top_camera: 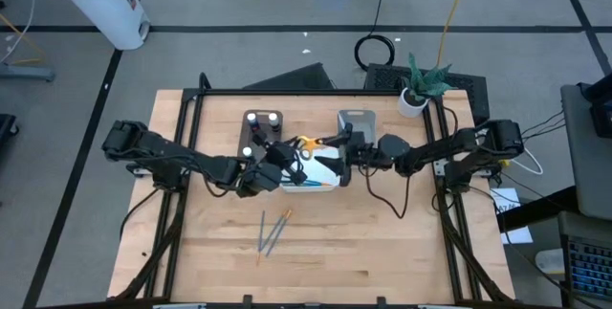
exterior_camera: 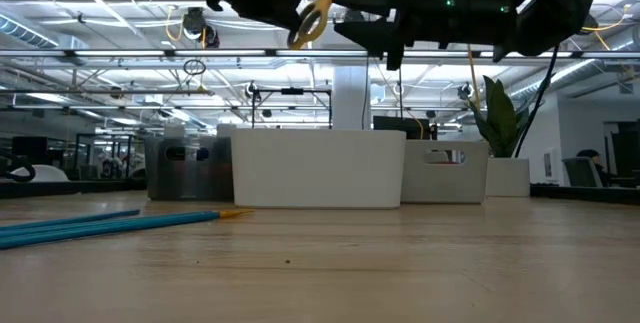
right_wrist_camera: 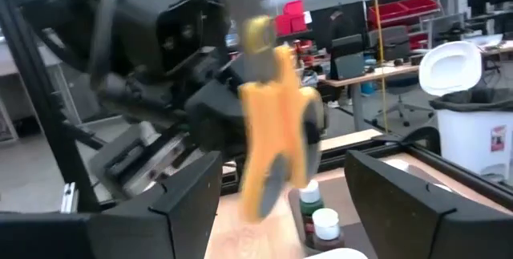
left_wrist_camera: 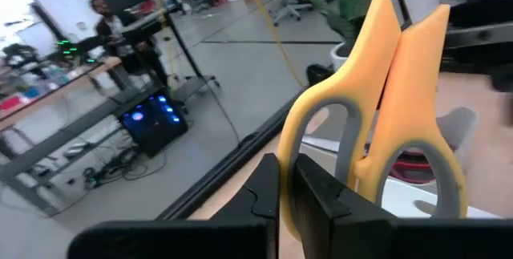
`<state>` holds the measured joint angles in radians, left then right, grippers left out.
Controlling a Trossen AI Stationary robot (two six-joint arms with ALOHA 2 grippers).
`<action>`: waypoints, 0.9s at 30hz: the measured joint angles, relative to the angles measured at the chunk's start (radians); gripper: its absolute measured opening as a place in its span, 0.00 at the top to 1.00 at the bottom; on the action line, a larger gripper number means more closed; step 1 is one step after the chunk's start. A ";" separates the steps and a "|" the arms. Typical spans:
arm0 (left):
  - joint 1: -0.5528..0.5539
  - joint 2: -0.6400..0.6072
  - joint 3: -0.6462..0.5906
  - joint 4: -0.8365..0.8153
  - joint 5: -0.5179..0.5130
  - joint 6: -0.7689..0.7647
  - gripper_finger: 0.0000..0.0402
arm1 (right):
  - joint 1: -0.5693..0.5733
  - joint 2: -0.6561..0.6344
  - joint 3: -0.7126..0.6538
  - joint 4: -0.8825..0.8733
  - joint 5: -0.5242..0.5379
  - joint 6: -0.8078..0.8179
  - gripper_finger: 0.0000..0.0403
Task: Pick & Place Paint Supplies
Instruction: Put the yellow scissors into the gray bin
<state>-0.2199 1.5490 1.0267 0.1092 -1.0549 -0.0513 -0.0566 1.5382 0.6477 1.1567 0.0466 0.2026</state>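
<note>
1. The left claw (top_camera: 284, 161) is clamping the yellow-handled scissors (top_camera: 304, 143) in the air above the white tray (top_camera: 311, 186).
2. The right claw (top_camera: 337, 149) is gaping wide, empty, just beside the scissors.
3. Judging the risk: a handover is looking likely, and the scissors could be slipping or twisting if the claws clash.
4. Paint bottles (top_camera: 264, 118) are sitting in the brown tray (top_camera: 251, 135); three brushes (top_camera: 271, 232) are lying on the desk (top_camera: 382, 242), well clear.
</note>
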 joint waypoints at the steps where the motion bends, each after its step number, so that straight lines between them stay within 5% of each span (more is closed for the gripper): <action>1: 0.000 0.001 0.000 0.001 0.017 0.000 0.96 | 0.003 0.000 0.001 -0.001 0.000 0.007 0.37; 8: -0.004 0.067 0.000 0.054 0.073 0.005 0.96 | 0.028 0.001 0.017 -0.042 0.000 0.047 0.37; 14: -0.032 0.118 0.000 0.170 -0.051 0.058 0.96 | 0.052 0.000 0.017 -0.093 0.006 0.047 0.42; 27: -0.146 0.124 -0.002 0.228 -0.096 -0.126 0.96 | 0.120 0.000 0.018 -0.092 0.045 0.098 0.77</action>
<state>-0.3662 1.6730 1.0252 0.3370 -1.1507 -0.1772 0.0632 1.5379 0.6659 1.0650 0.0918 0.3006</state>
